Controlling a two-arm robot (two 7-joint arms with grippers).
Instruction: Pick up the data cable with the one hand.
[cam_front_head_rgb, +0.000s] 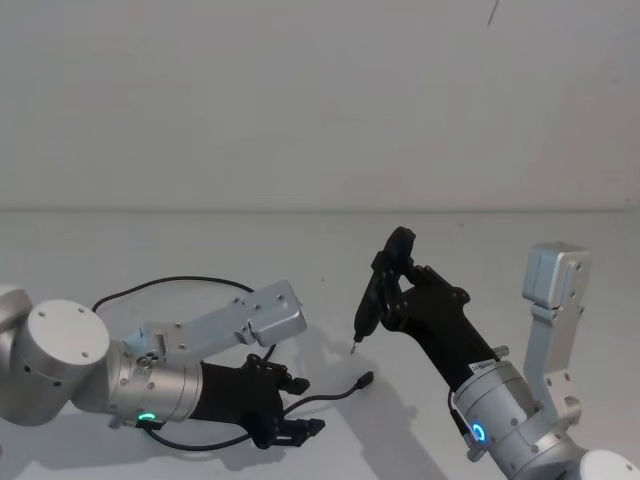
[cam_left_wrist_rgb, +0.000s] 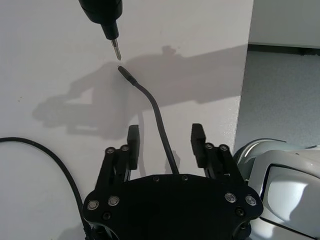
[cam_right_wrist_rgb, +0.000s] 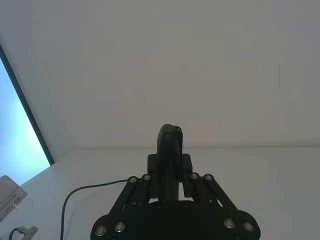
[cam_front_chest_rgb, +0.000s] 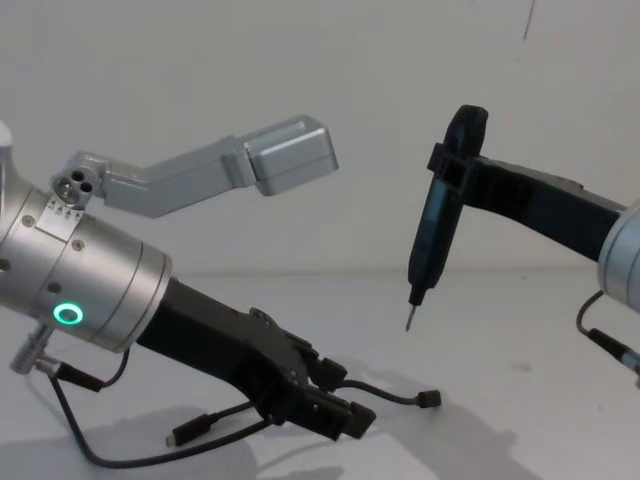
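The data cable (cam_front_head_rgb: 335, 393) is a thin black cord lying on the white table, with one small plug (cam_front_head_rgb: 366, 380) pointing at the right arm. My left gripper (cam_front_head_rgb: 305, 405), black with a green ring light on its silver wrist, hovers low over it. In the left wrist view this gripper (cam_left_wrist_rgb: 165, 135) is open, and the cable (cam_left_wrist_rgb: 152, 102) runs between its fingers (cam_left_wrist_rgb: 133, 137) without being clamped. The chest view shows the cable's second plug (cam_front_chest_rgb: 185, 435) below the left forearm. My right gripper (cam_front_head_rgb: 400, 280) is shut on a black pen-like tool (cam_front_head_rgb: 372, 300), tip down above the table.
The cable's far loop (cam_front_head_rgb: 170, 283) curves behind the left arm's silver link (cam_front_head_rgb: 265, 315). The tool's tip (cam_left_wrist_rgb: 115, 47) hangs just beyond the cable's plug (cam_left_wrist_rgb: 125, 74). The table edge (cam_left_wrist_rgb: 242, 100) lies close beside the left gripper, with grey floor past it.
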